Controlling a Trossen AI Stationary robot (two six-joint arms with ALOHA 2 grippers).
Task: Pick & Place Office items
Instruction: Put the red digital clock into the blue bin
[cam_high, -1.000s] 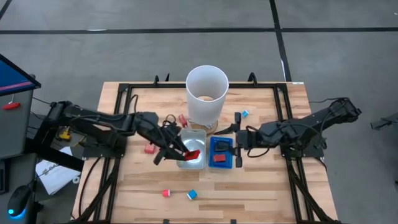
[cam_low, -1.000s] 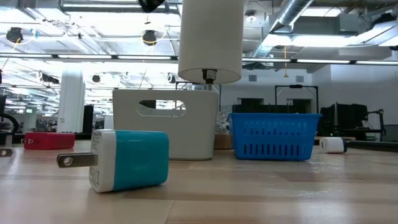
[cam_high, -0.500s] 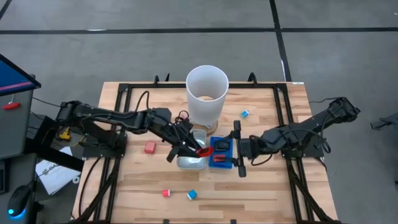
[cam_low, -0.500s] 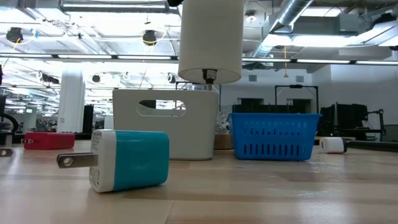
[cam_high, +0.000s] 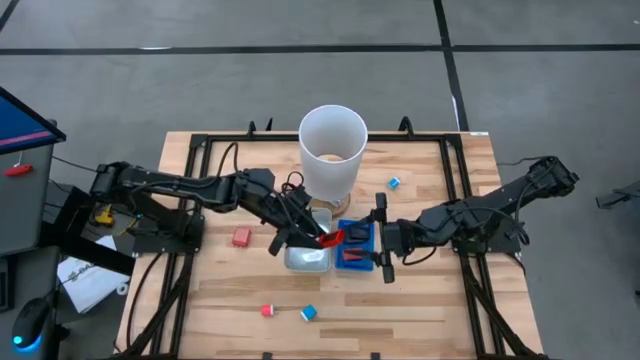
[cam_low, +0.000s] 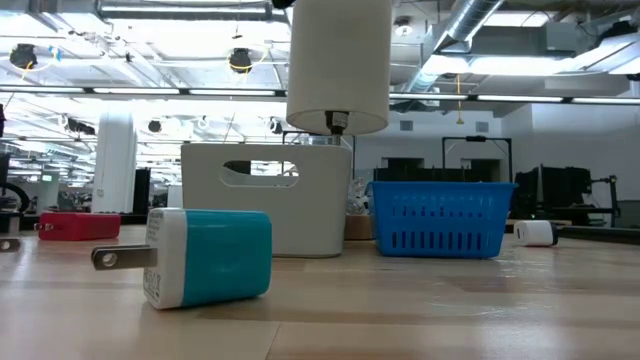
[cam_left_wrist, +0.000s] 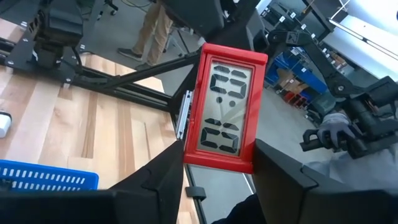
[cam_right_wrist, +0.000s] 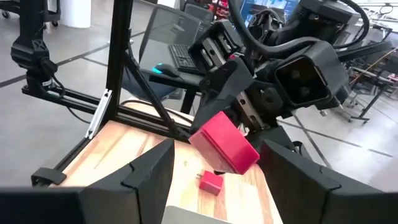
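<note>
The left gripper (cam_high: 322, 240) is clamped on a red rectangular digital clock (cam_left_wrist: 227, 107), held aloft between the clear silvery tray (cam_high: 305, 260) and the blue plastic tray (cam_high: 357, 246). The right gripper (cam_high: 383, 240) hovers over the blue tray — fingers spread, the clock's free end between them.

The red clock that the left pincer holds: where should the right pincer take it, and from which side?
Probably at its free end. The left pincer clamps the red clock at one short end, so the other end sticks out toward the open right pincer. Come from the right, closing across that end.
</note>
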